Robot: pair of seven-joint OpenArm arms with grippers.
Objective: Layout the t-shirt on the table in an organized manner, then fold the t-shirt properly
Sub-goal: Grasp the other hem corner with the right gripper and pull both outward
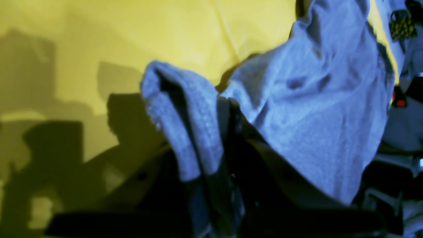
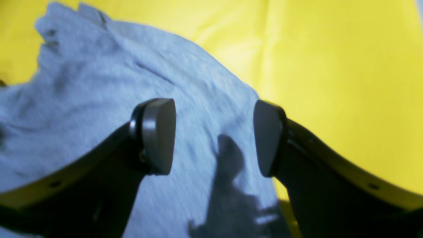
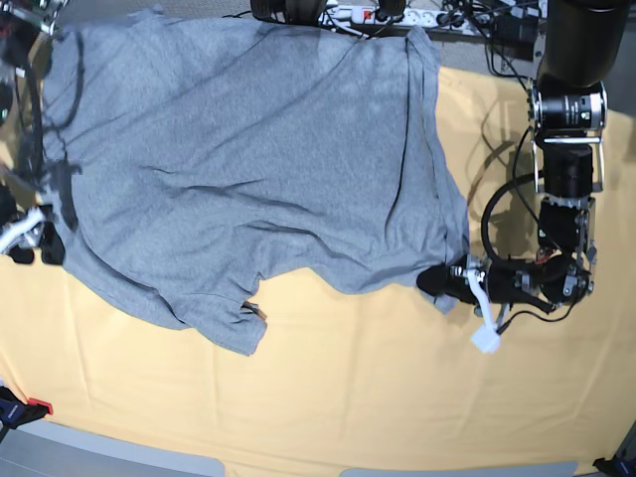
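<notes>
The grey t-shirt (image 3: 248, 159) lies spread, back side up and wrinkled, over the far half of the yellow-orange table (image 3: 348, 388); no lettering shows. A sleeve (image 3: 224, 323) points toward the front. My left gripper (image 3: 447, 281) is low at the shirt's right corner and shut on a bunched fold of the t-shirt (image 1: 191, 132), which drapes over its dark fingers (image 1: 231, 155). My right gripper (image 2: 213, 137) is open above the shirt's left edge (image 2: 99, 99), nothing between its pads (image 2: 158, 135). In the base view it sits at the far left (image 3: 40, 238).
A power strip and cables (image 3: 397, 15) run along the back edge, partly under the shirt's top. The left arm's black column (image 3: 568, 109) rises at the back right. A small red-and-black clamp (image 3: 25, 407) sits at the front-left corner.
</notes>
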